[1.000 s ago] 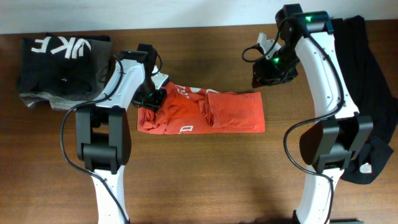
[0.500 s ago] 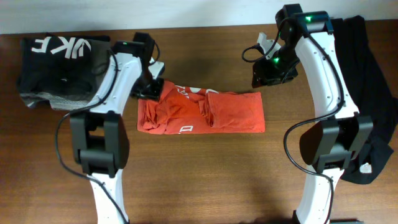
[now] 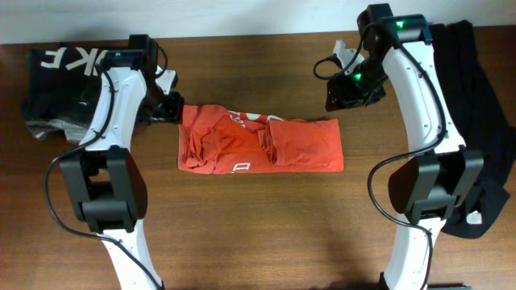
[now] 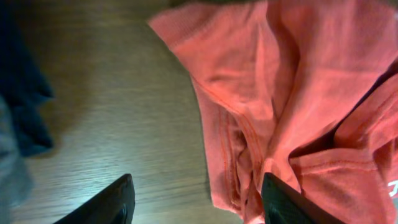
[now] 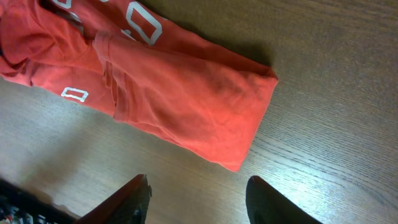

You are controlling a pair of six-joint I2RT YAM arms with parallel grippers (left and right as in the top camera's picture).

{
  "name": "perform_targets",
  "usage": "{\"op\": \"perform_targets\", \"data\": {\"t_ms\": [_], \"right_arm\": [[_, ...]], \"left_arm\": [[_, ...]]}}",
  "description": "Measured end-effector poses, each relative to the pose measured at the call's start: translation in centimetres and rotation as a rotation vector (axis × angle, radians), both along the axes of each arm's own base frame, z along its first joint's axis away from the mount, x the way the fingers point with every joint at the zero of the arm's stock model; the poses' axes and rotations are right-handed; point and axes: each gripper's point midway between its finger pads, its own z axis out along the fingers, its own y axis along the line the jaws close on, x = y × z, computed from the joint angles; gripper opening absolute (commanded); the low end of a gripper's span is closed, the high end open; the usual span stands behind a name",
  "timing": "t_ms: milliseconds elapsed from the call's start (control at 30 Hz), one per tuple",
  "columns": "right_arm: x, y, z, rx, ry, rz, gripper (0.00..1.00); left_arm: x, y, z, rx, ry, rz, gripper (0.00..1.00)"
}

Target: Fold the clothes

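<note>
The orange-red T-shirt, one of the clothes, lies folded into a wide strip at the middle of the table, white lettering showing. My left gripper hovers just off its rumpled left end. In the left wrist view the left gripper stands open above the shirt's corner, gripping nothing. My right gripper hangs behind the shirt's right end. Seen from the right wrist, the right gripper is open over bare wood, the shirt lying ahead of it.
A folded black garment with white letters lies on grey cloth at the back left; its dark edge shows beside the left gripper. A long black garment drapes along the right side. The table's wood shows in front.
My left gripper has let go of the shirt's left end, opened, and drawn away to the left and back. The right arm has stayed put.
</note>
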Motion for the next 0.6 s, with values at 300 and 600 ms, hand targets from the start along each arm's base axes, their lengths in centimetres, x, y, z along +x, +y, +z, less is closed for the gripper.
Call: {"op": "perform_targets", "data": {"t_ms": [300, 600], "right_arm": [[0.0, 0.0, 0.0, 0.000, -0.002, 0.003, 0.60], [0.0, 0.0, 0.0, 0.000, -0.002, 0.003, 0.60]], "left_arm": [[-0.9, -1.8, -4.1, -0.081, 0.016, -0.050, 0.68], [-1.7, -2.6, -7.5, -0.126, 0.003, -0.079, 0.68]]}}
